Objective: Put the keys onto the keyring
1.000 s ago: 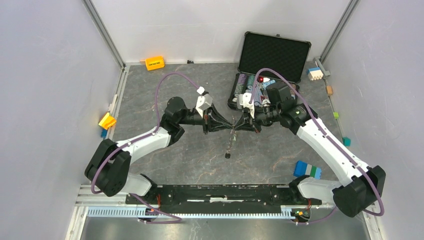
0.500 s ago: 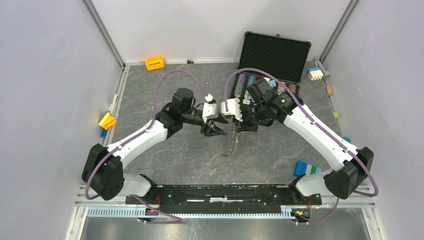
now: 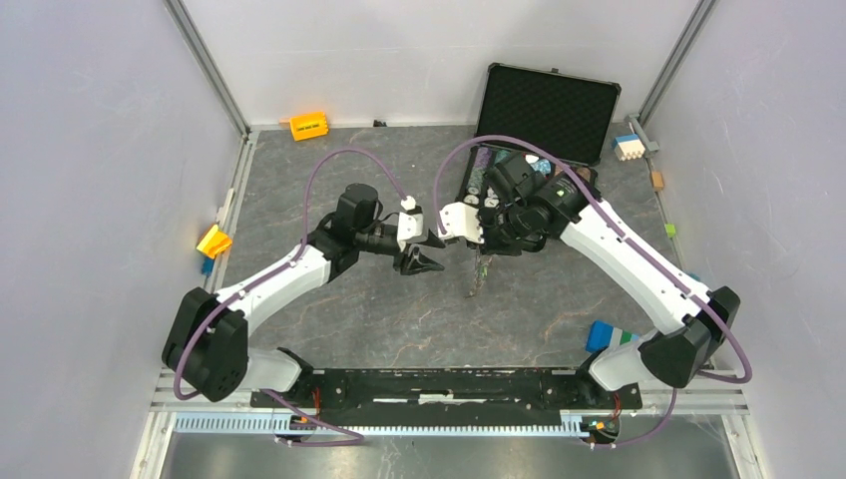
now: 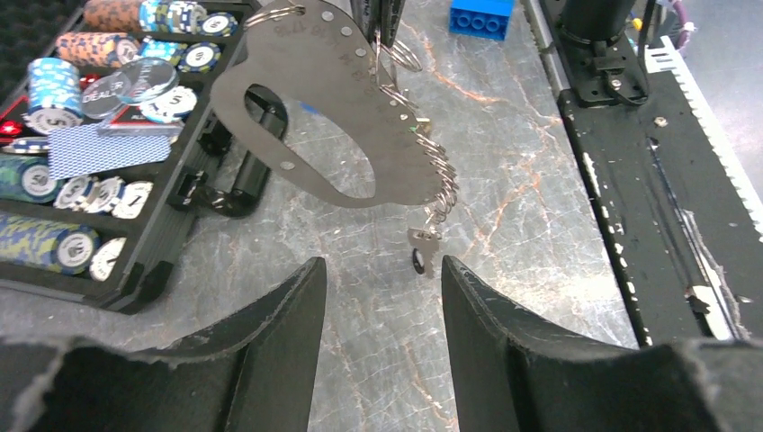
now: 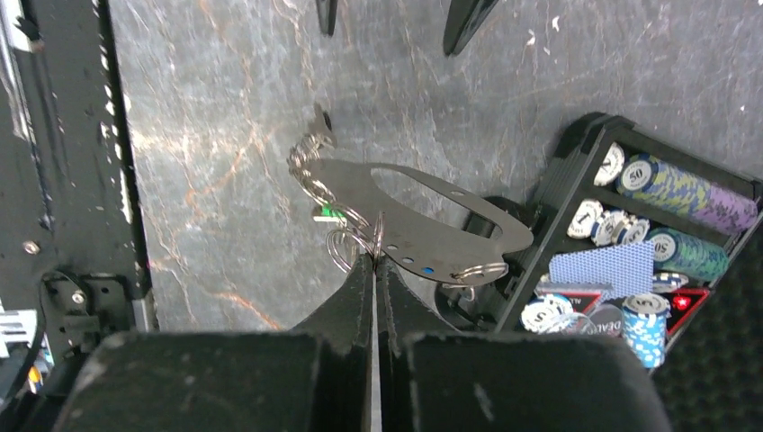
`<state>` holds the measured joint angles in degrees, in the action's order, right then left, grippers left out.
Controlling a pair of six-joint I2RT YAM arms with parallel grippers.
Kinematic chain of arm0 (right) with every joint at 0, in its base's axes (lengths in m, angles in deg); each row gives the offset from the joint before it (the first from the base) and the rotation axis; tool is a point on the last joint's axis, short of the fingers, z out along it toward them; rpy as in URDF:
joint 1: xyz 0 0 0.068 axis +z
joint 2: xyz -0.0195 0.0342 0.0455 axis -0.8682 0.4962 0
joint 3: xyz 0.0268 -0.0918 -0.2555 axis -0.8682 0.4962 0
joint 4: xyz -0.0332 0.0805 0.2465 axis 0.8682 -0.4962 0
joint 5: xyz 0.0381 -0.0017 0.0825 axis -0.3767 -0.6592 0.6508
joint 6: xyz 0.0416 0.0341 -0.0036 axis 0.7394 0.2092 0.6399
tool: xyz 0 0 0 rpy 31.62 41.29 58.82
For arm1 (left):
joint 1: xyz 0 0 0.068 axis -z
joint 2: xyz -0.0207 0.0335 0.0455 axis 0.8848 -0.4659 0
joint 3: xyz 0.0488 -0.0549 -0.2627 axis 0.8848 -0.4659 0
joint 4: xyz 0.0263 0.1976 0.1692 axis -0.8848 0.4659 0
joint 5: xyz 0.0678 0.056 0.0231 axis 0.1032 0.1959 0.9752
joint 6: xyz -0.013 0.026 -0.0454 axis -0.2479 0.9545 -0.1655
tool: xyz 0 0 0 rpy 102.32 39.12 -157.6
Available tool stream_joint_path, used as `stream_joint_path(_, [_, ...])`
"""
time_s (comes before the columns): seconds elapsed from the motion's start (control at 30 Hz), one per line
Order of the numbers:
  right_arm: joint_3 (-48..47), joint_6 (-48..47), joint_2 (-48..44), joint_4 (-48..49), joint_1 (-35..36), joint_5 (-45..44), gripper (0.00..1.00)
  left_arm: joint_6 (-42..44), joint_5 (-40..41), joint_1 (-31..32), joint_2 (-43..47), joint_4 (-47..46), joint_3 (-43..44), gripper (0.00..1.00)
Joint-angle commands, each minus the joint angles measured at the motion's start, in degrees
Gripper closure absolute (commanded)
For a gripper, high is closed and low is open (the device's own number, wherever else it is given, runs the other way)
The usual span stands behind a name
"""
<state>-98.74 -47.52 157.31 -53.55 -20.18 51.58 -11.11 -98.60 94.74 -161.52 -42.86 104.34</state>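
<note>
grey marbled table (image 3: 379, 309), white walls, open black case of poker chips (image 3: 544, 105) at the back. right gripper (image 5: 374, 259) pressed together, pinching a small wire ring on the large silver metal oval keyring (image 4: 328, 90), held up over the table. row of small wire rings runs along its edge, with what looks like a tiny flat silver key (image 4: 423, 241) at its end. left gripper (image 4: 382, 270) spread, empty, just beside the keyring.
</note>
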Motion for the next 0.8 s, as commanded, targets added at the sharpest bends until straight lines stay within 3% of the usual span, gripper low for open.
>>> stream_joint_path(0.0, [-3.2, -2.72, 1.78, -3.89, 0.65, -6.0, 1.0, 1.24, -1.37, -2.49, -0.67, -4.11, 0.24, 0.43])
stream_joint_path(0.4, [0.23, -0.23, 3.43, -3.84, 4.04, -20.2, 1.0, 5.22, -0.93, -5.44, -1.52, 2.8, 2.07, 0.44])
stream_joint_path(0.77, [1.79, 3.05, 4.96, -3.84, 9.65, -34.52, 1.0, 4.38, 0.11, -6.23, -0.48, 0.51, -0.97, 0.45])
